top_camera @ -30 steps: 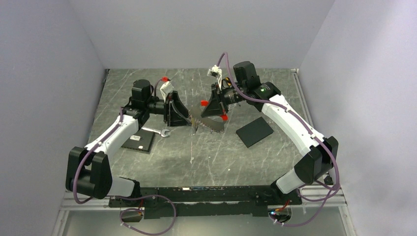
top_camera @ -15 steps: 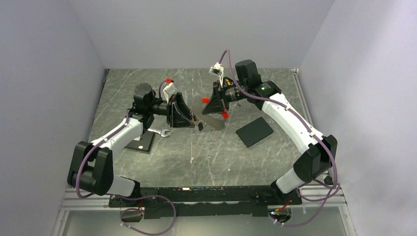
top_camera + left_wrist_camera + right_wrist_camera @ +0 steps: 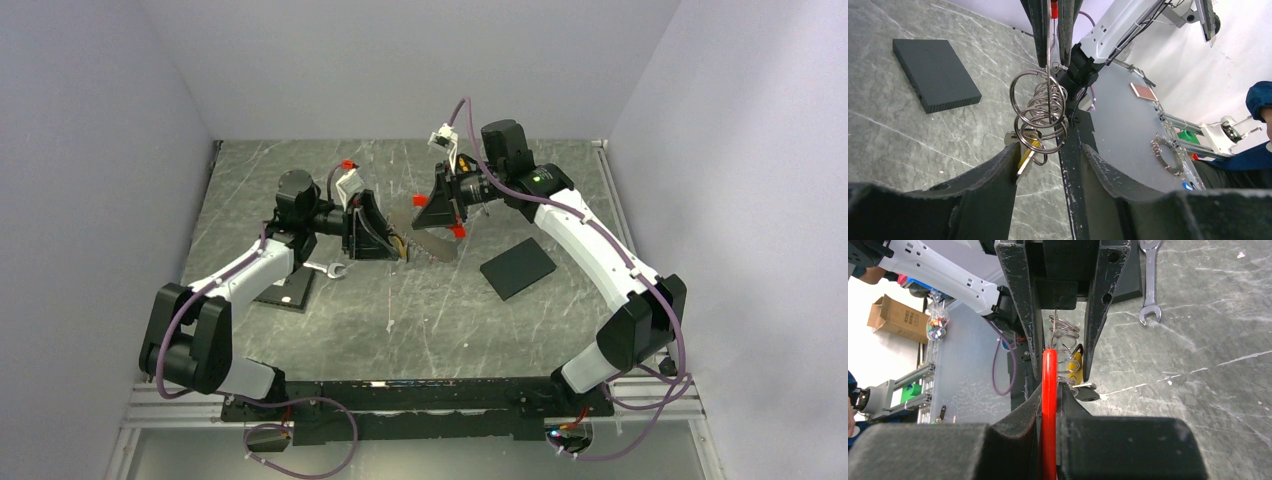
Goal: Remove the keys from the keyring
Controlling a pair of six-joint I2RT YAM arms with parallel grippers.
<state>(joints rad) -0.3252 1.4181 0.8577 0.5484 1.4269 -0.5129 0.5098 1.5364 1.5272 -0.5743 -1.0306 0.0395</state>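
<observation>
The right gripper (image 3: 1049,390) is clamped tight on the red strip (image 3: 1049,370), which runs toward 12 o'clock from its fingers in its own view. The keyring (image 3: 1040,112), a stack of wire loops, hangs from that strip in the air above the table (image 3: 450,320). The keys (image 3: 1024,152), one of them yellow, dangle at the loops' 6 o'clock end in the left wrist view. The left gripper (image 3: 1048,160) stands part open, with a finger on each side of the bunch; whether a pad touches a key I cannot tell. By my judgement nothing is off yet: every key I can see sits on the keyring, so all the threading-off remains. In the top view a wrench (image 3: 333,270) lies at 8 o'clock of the bunch and a black box (image 3: 517,268) at 4 o'clock.
</observation>
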